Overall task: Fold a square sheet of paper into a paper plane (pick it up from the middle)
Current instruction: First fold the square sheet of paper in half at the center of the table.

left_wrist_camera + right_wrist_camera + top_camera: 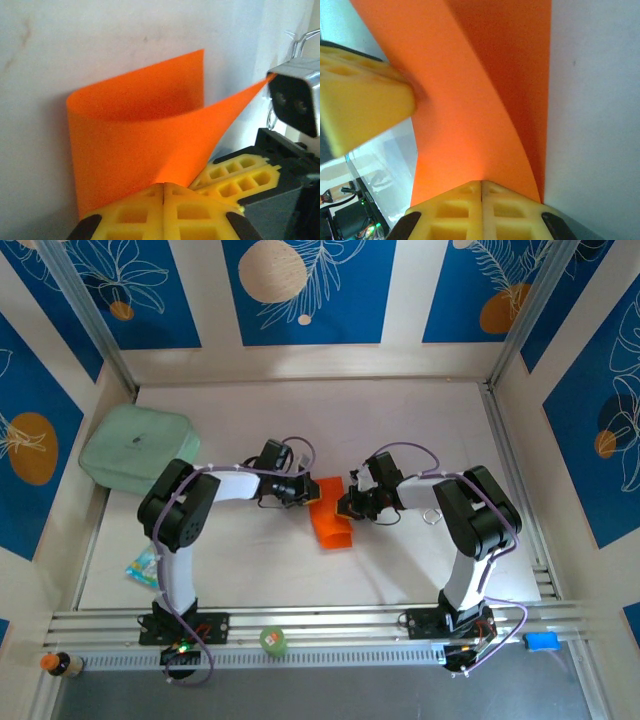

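Along the near edge of the table (300, 585) you have a small green round object (273, 641) on the rail between the two arm bases. A small bottle (60, 664) lies at the near left corner and a blue item (541, 641) at the near right.

From its base, your left arm rises to a bent elbow, and its forearm reaches right toward the middle of the table. The right arm mirrors it, with the elbow up and the forearm reaching left. The two wrists meet almost nose to nose at mid-table.

The left gripper (164, 187) has its yellow fingers pressed flat together, and the square sheet of paper (135, 130) passes behind their tips, so it is pressing against the sheet, not clamped on it. The right gripper (481, 184) is shut too, its fingertips pressing the orange sheet (470, 100) down against the table. In the left wrist view, its yellow fingers sit just beside your left ones.

The sheet (330, 523) sits at the centre of the table between the two grippers. It is bent into a soft curve, not lying flat, and one corner is pulled out to a point.

A pale green pad (135, 448) rests at the far left corner of the table, well apart from the paper.
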Controlling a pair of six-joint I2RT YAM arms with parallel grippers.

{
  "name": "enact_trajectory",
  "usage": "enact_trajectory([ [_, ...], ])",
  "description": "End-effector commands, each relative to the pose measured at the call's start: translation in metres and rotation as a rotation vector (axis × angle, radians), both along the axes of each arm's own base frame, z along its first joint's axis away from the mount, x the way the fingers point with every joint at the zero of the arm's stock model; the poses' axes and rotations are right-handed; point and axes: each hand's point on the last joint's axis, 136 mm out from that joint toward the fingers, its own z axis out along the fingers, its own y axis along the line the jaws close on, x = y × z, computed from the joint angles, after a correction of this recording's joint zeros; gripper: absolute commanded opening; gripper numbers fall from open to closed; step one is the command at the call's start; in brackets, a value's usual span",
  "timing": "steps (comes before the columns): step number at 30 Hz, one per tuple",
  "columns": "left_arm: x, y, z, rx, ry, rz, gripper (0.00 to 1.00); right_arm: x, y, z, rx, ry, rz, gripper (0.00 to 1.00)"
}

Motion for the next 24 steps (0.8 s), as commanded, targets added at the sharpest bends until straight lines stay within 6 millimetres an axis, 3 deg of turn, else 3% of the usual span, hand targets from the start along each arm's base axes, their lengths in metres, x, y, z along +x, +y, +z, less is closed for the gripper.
enact_trajectory([
  [1, 0.006, 0.005, -0.010, 0.029, 0.008, -0.017, 0.06, -0.021, -0.018, -0.028, -0.103, 0.094, -0.021, 0.00],
  [9, 0.006, 0.023, -0.042, 0.145, 0.045, 0.007, 0.06, -0.022, -0.018, -0.027, -0.101, 0.095, -0.019, 0.00],
  [12, 0.006, 0.030, -0.045, 0.172, 0.058, 0.025, 0.06, -0.022, -0.019, -0.027, -0.103, 0.095, -0.020, 0.00],
  [20, 0.026, 0.005, 0.004, 0.024, -0.010, -0.004, 0.08, -0.021, -0.019, -0.026, -0.107, 0.095, -0.024, 0.00],
  [24, 0.027, -0.002, 0.004, -0.015, 0.007, -0.018, 0.08, -0.021, -0.020, -0.025, -0.108, 0.093, -0.028, 0.00],
])
